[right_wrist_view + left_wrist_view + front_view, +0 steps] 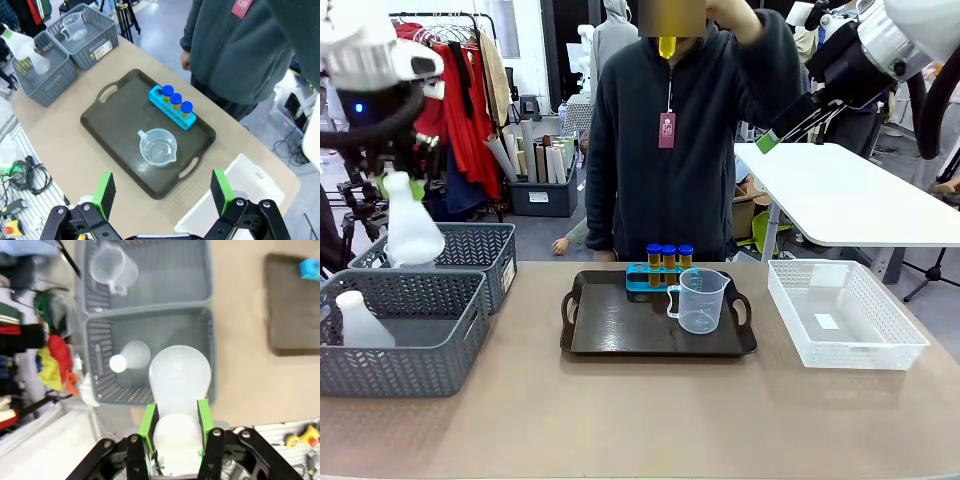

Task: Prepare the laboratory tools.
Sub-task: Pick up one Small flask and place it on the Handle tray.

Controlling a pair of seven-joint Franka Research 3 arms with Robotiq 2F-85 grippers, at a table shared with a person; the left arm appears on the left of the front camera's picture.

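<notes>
My left gripper point(176, 427) is shut on the neck of a white conical flask point(180, 372), which hangs upright above the grey baskets point(412, 232). A second flask point(360, 322) stands in the near basket point(415, 375). On the dark tray point(620, 335) stand a clear beaker with a handle point(700, 300) and a blue rack point(642, 277) holding three blue-capped yellow test tubes point(669, 257). My right gripper point(162, 192) hangs open high to the right of the tray point(112, 125), looking down on the beaker point(158, 146) and the rack point(172, 107).
Another clear beaker point(112, 265) lies in the far grey basket point(200, 290). A white mesh basket point(845, 318) stands right of the tray. A person point(685, 150) stands at the far edge behind the tray. The table's front strip is bare.
</notes>
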